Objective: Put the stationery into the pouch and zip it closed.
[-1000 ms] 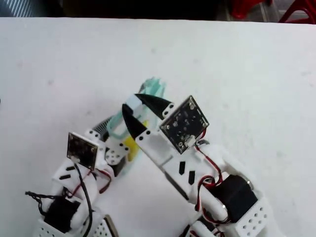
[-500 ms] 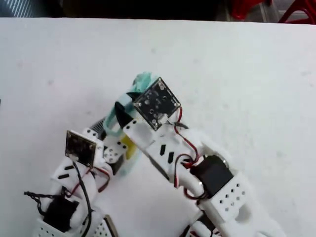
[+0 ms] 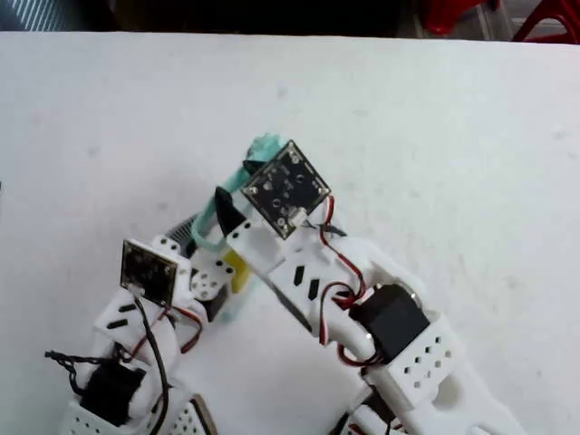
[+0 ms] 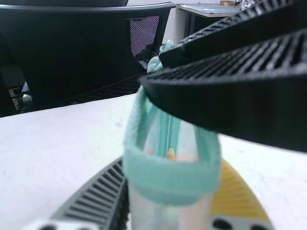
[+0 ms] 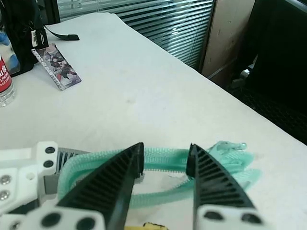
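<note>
Your left jaws are gripping the pouch [image 3: 262,147] by its near end; right jaws are hovering open astride its rim.

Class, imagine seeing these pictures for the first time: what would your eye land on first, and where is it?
The mint-green pouch in the middle of the white table draws the eye, its zip mouth gaping. The right gripper hangs open just above that mouth, while the left gripper clamps the pouch's near end.
</note>
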Available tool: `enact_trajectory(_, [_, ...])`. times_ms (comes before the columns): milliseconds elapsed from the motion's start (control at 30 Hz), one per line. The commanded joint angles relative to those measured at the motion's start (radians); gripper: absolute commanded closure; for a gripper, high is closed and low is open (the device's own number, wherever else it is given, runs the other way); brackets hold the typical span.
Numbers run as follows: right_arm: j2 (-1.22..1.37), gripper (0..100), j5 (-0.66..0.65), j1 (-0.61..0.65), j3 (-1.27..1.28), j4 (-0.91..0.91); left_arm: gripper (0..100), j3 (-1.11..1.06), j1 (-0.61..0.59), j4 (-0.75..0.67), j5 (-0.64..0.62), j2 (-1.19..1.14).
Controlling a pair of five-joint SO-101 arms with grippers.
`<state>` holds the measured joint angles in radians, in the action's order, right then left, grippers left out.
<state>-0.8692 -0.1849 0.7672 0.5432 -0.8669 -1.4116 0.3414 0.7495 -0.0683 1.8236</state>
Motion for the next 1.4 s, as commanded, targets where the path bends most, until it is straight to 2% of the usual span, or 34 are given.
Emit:
enact_trajectory(0, [-0.008, 86.1, -0.006, -0.010, -0.035, -0.007, 78, 0.009, 0.010, 0.008, 0.006, 0.002])
enact_trajectory(67, [-0.008, 87.5, -0.008, -0.010, -0.035, -0.007, 78, 0.009, 0.010, 0.008, 0.006, 0.002])
enact_trajectory(167, [-0.008, 99.0, -0.017, -0.010, -0.035, -0.004, 78, 0.009, 0.010, 0.008, 0.006, 0.002])
enact_trajectory(433, [-0.010, 86.8, -0.032, -0.025, -0.135, -0.021, 78, 0.009, 0.010, 0.008, 0.006, 0.002])
enact_trajectory(500, [0.010, 86.8, -0.005, -0.077, -0.245, -0.051, 78, 0.009, 0.010, 0.009, 0.006, 0.002])
enact_trajectory(567, [0.087, 86.8, 0.086, -0.174, -0.356, -0.090, 78, 0.008, 0.010, 0.009, 0.006, 0.002])
enact_trajectory(667, [0.288, 86.8, 0.130, -0.275, -0.539, -0.240, 78, 0.000, 0.010, 0.008, 0.006, 0.002])
enact_trajectory(833, [0.590, 86.8, 0.129, -0.239, -0.876, -0.555, 78, -0.002, 0.012, 0.008, 0.006, 0.002])
enact_trajectory(1033, [0.736, 86.7, 0.127, -0.180, -1.197, -0.780, 78, -0.002, 0.012, 0.008, 0.006, 0.002])
enact_trajectory(1367, [0.727, 86.8, 0.114, -0.160, -1.240, -0.851, 81, -0.002, 0.012, 0.008, 0.014, 0.002])
